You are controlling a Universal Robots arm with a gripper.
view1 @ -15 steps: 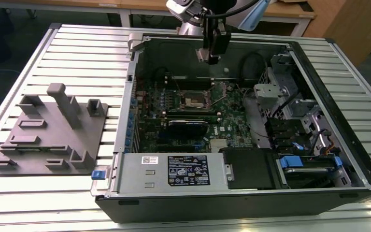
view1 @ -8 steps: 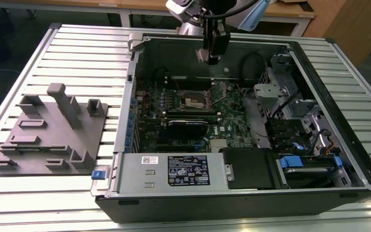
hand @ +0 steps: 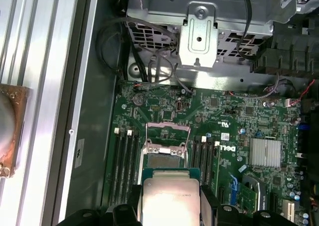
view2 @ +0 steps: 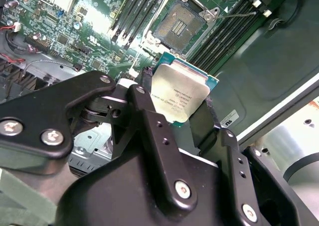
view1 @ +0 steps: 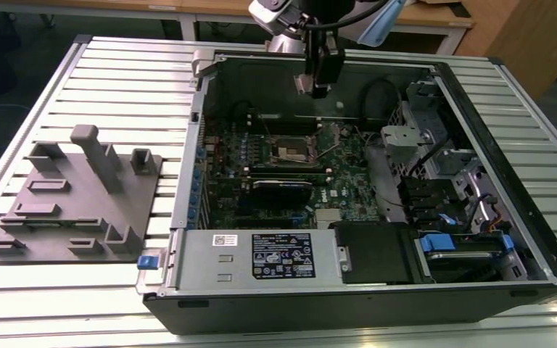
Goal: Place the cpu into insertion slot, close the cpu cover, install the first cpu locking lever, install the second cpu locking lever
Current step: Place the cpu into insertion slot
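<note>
My gripper [view1: 315, 85] hangs over the open computer case, above its far side, and is shut on the cpu [view2: 178, 94], a flat square chip with a silvery top. In both wrist views the chip sits between the two black fingers [view2: 142, 104]; the first wrist view shows the cpu [hand: 169, 196] in my gripper [hand: 171, 202]. The insertion slot [view1: 293, 151] lies on the green board below and towards the near side, its pale grid centre [view2: 180, 26] uncovered. The cpu cover [hand: 166, 145] stands swung open at the socket's right edge. A thin metal lever [view2: 234, 15] juts out beside the socket.
Black memory slots [hand: 124, 156] flank the socket on both sides. A power supply box [view1: 281, 255] fills the case's near side and a drive cage [view1: 423, 138] the exterior view's right. A grey fixture plate [view1: 75, 196] lies on the slatted table at the exterior view's left.
</note>
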